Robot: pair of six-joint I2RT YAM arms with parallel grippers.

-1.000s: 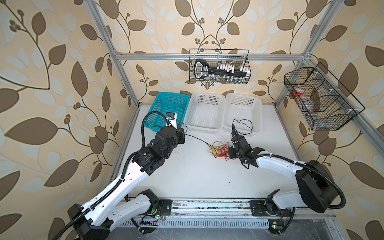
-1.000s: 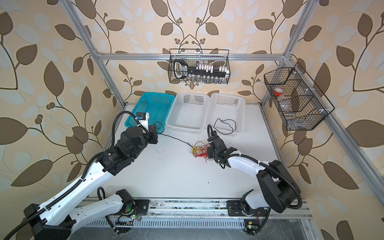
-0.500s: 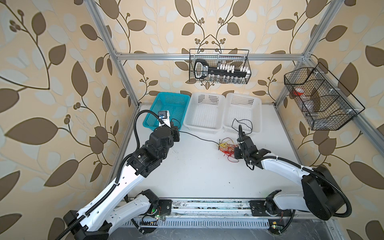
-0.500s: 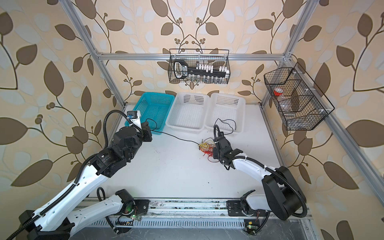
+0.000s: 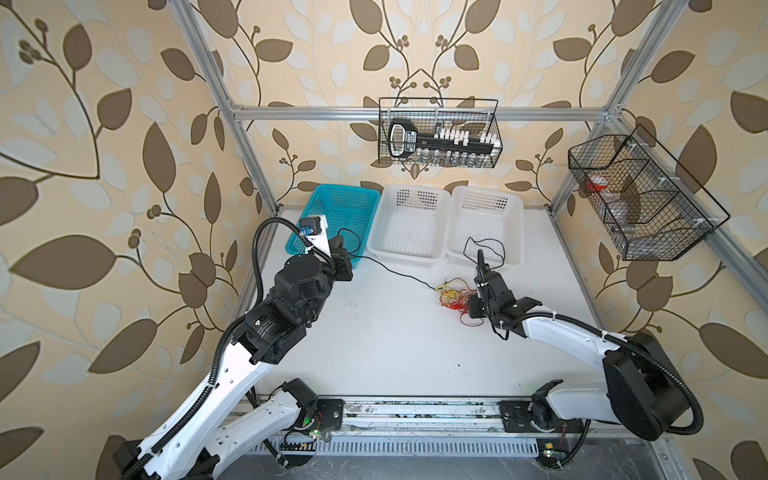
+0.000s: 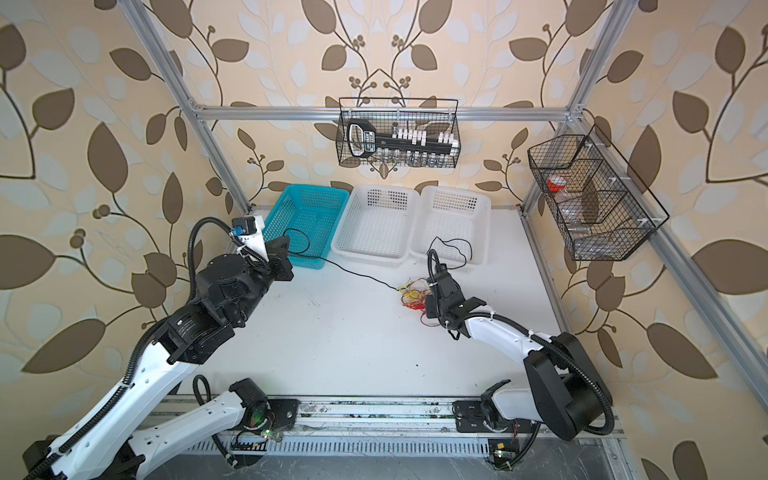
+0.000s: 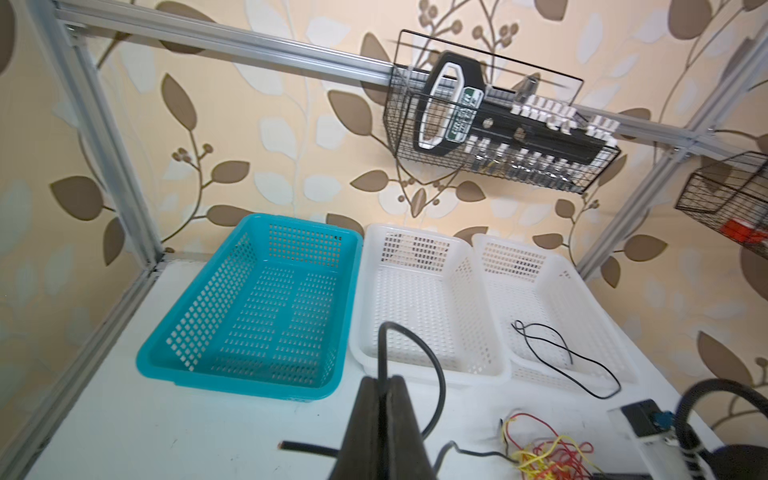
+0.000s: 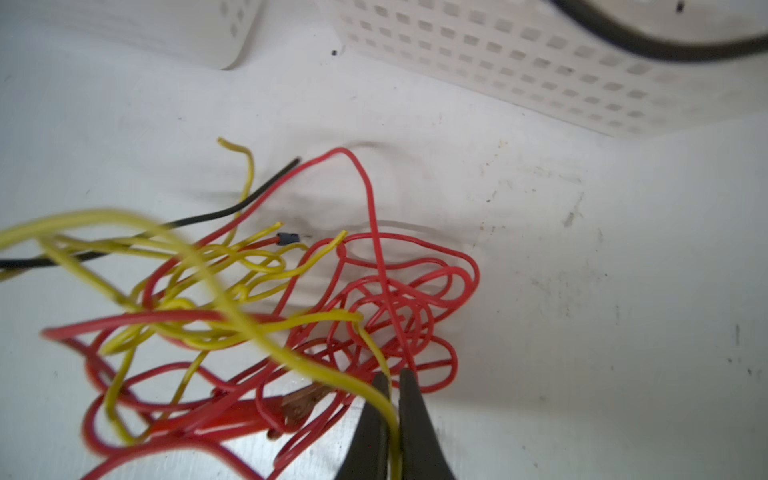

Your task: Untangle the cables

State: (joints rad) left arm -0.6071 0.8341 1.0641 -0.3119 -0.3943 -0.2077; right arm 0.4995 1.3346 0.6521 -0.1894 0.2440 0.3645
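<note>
Pinching black cable [image 7: 381,349] in L hand [image 7: 384,380], yellow cable [image 8: 266,345] in R hand [image 8: 395,376]

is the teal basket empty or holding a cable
Empty. In the left wrist view the teal basket shows only bare mesh floor, no cable inside.

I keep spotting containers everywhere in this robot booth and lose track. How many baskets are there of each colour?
Teal plastic basket: 1
White plastic baskets: 2
Black wire baskets: 2
Total: 5
</note>
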